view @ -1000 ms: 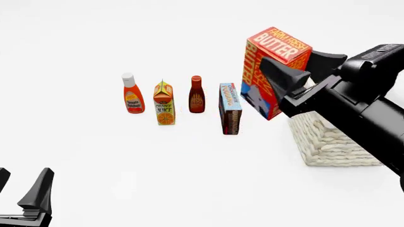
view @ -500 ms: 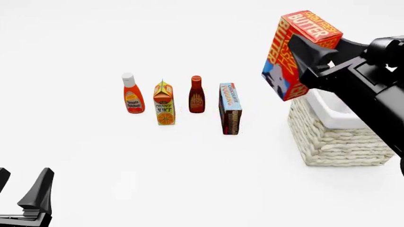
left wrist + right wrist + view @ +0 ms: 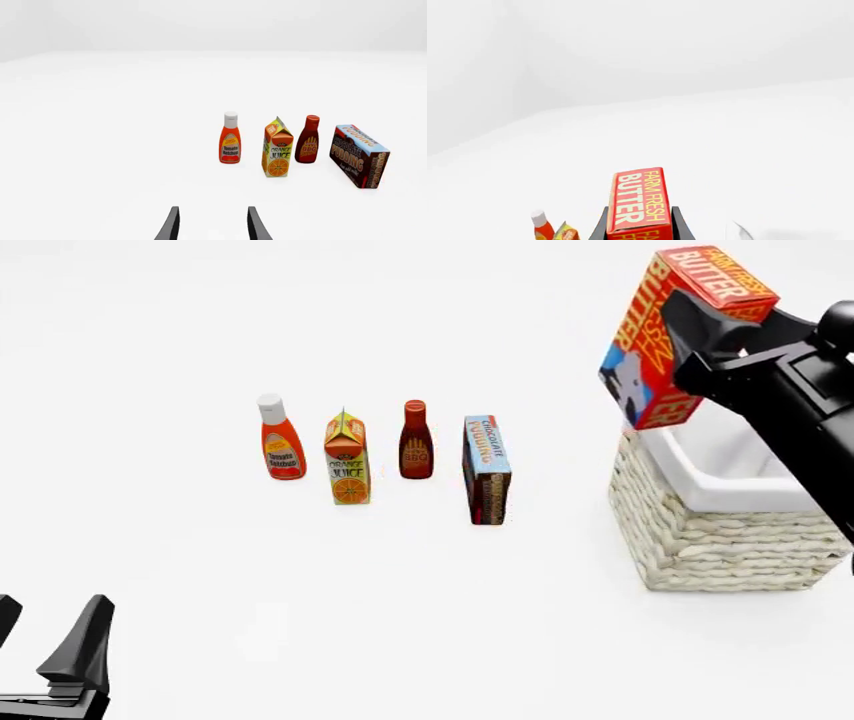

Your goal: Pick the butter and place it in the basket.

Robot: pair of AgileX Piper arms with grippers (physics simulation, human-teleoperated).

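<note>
My right gripper (image 3: 714,325) is shut on the red-orange butter carton (image 3: 661,335) and holds it high in the air, above the left rim of the cream wicker basket (image 3: 707,535). The carton is tilted, its yellow lettering on top. In the right wrist view the butter (image 3: 637,202) sits between the two dark fingers (image 3: 602,227). My left gripper (image 3: 47,660) is open and empty at the near left corner; its fingertips (image 3: 172,225) show in the left wrist view.
A row stands mid-table: ketchup bottle (image 3: 279,437), orange juice carton (image 3: 347,458), BBQ sauce bottle (image 3: 415,440) and chocolate pudding box (image 3: 486,470). They also show in the left wrist view, with the pudding box (image 3: 360,156) at the end.
My right gripper has carried the butter up and to the right, from beside the pudding box to above the basket's left rim. The left arm has not moved.
</note>
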